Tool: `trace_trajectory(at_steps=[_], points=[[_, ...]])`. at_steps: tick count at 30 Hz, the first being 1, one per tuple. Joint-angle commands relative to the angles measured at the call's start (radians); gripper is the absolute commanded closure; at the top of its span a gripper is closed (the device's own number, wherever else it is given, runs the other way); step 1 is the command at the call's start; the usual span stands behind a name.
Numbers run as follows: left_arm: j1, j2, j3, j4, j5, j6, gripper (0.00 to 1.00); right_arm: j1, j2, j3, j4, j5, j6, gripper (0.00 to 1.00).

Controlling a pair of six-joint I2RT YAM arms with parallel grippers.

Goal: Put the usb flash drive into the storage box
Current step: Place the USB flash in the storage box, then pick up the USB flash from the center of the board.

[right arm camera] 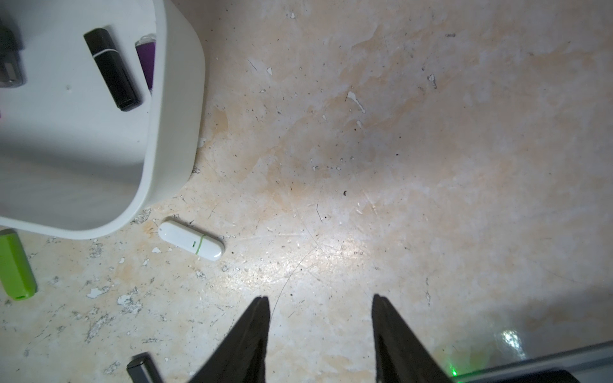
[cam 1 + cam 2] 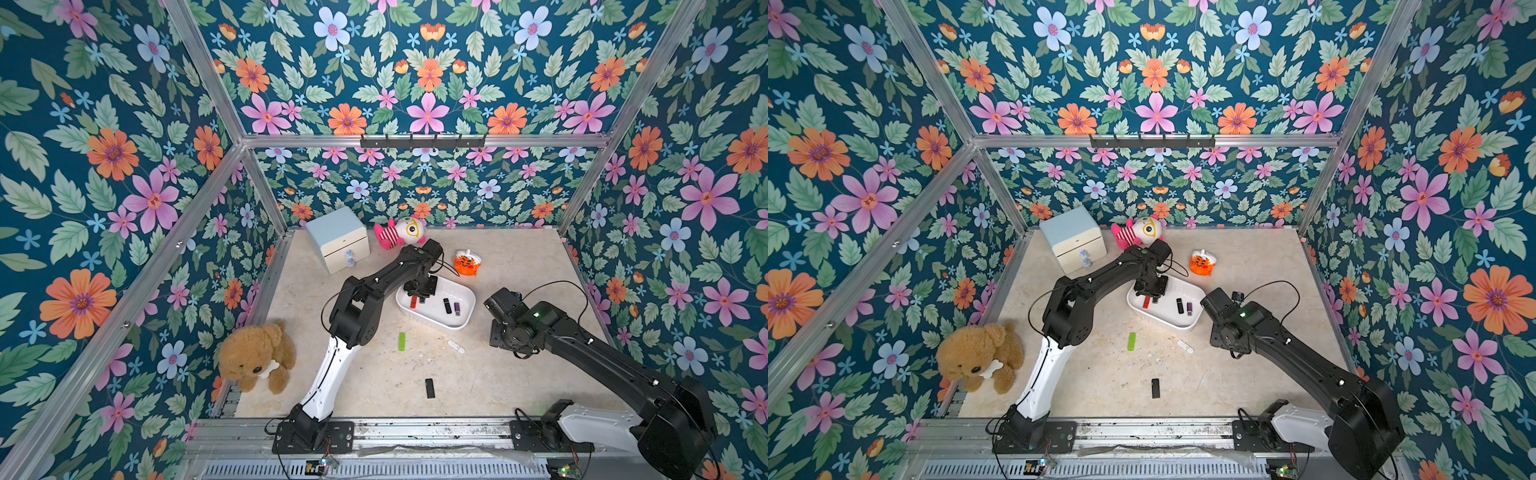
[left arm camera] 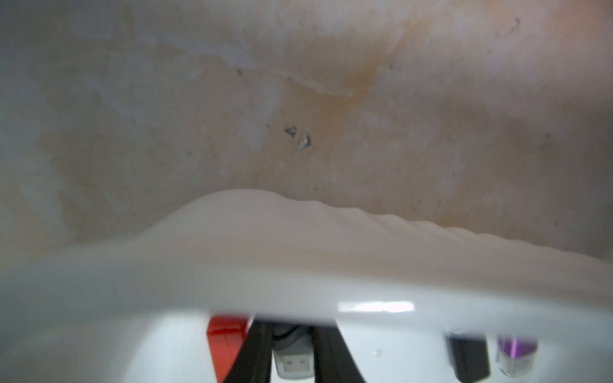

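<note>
Left wrist: my left gripper (image 3: 292,331) pinches a grey usb flash drive (image 3: 293,363), unreleased, inside the white plastic storage box (image 3: 298,265), nine-o'clock end; right gripper (image 1: 319,298) spread.

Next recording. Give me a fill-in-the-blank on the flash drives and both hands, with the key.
The grey flash drive, inside the white shallow plastic storage box, is gripped by the ____.
The right hand stands ____, holding nothing.
Loose in the box lie ____ drives: a red flash drive, a black capped flash drive, a purple flash drive.
On the beige marbled tabletop lie ____ more: a lime-green flash drive, a white flash drive, a second black flash drive.
Missing: left hand; open; three; three.
</note>
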Motion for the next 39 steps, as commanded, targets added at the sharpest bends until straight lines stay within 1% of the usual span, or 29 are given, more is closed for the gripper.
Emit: trace_trajectory(at_steps=[1, 3, 6, 9, 15, 19, 23, 25, 28, 31, 34, 39], points=[[-0.001, 0.003, 0.004, 0.000, -0.001, 0.001, 0.99, 0.004, 0.004, -0.004, 0.012, 0.000, -0.002, 0.46], [-0.003, 0.001, 0.005, 0.000, -0.001, 0.001, 0.92, 0.011, 0.005, -0.012, 0.026, -0.006, -0.011, 0.46], [-0.003, 0.001, 0.004, -0.003, 0.000, 0.001, 0.77, 0.041, 0.001, -0.032, 0.061, 0.000, -0.030, 0.45], [-0.003, 0.000, 0.004, -0.006, -0.001, 0.003, 0.65, 0.070, -0.002, -0.063, 0.108, 0.005, -0.051, 0.44], [-0.005, -0.036, 0.004, -0.001, -0.002, -0.012, 0.47, 0.108, -0.006, -0.108, 0.196, -0.025, -0.091, 0.40], [-0.006, -0.066, 0.015, 0.000, -0.028, -0.021, 0.41, 0.130, 0.016, -0.107, 0.233, -0.057, -0.120, 0.36], [-0.006, -0.113, 0.030, -0.023, -0.057, -0.033, 0.38, 0.144, 0.061, -0.107, 0.282, -0.095, -0.160, 0.34], [-0.006, -0.160, 0.015, -0.035, -0.080, -0.042, 0.37, 0.149, 0.088, -0.107, 0.314, -0.122, -0.180, 0.32], [-0.005, -0.254, -0.072, -0.023, -0.110, -0.058, 0.35, 0.161, 0.126, -0.108, 0.360, -0.138, -0.207, 0.29], [-0.003, -0.356, -0.198, 0.003, -0.127, -0.076, 0.34, 0.178, 0.167, -0.111, 0.407, -0.136, -0.240, 0.25], [-0.001, -0.435, -0.290, 0.005, -0.149, -0.090, 0.33, 0.186, 0.213, -0.113, 0.456, -0.139, -0.264, 0.22], [0.001, -0.546, -0.442, 0.019, -0.178, -0.118, 0.33, 0.195, 0.288, -0.115, 0.525, -0.144, -0.301, 0.19]])
